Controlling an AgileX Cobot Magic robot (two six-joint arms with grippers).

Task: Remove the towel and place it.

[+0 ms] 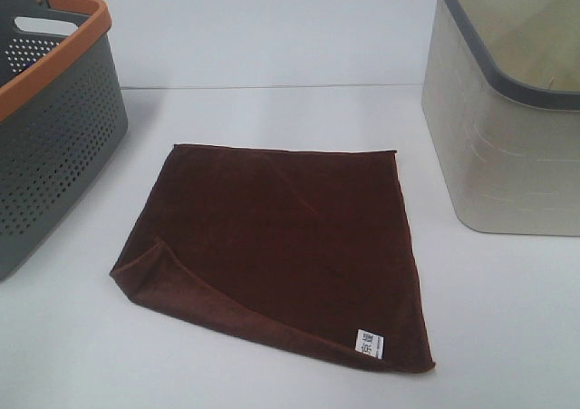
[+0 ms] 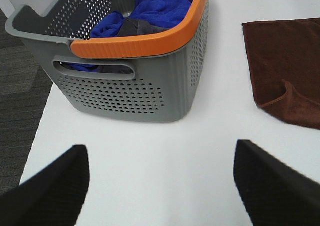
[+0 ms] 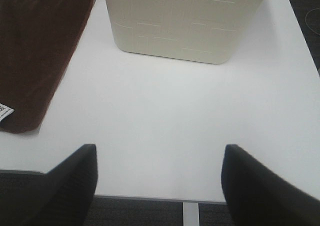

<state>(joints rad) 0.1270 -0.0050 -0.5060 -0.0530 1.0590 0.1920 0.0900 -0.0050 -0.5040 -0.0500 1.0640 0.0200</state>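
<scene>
nearest the high camera lies the towel [image 1: 281, 246], dark reddish-brown, spread flat on the white table [image 1: 272, 110] between the two baskets and touching neither. its front left corner [image 1: 149, 264] is folded over onto itself, and a small white label [image 1: 369, 343] sits near the front right corner. nothing rests on the cloth and no arm shows in the high view.

to the left stands a grey perforated basket [image 1: 54, 146] with an orange rim [image 1: 63, 51]; the left wrist view shows blue cloth [image 2: 160, 8] and something grey heaped inside it. to the right stands a beige basket [image 1: 507, 146] with a grey rim [image 1: 507, 73]; its visible inside looks bare.

the left gripper [image 2: 160, 186] hangs over bare table in front of the grey basket, jaws spread wide and holding nothing, the towel off to one side. the right gripper [image 3: 160, 186] sits over the table's front edge before the beige basket, jaws likewise apart and empty, with the towel's labelled corner [image 3: 5, 110] well to its side.
</scene>
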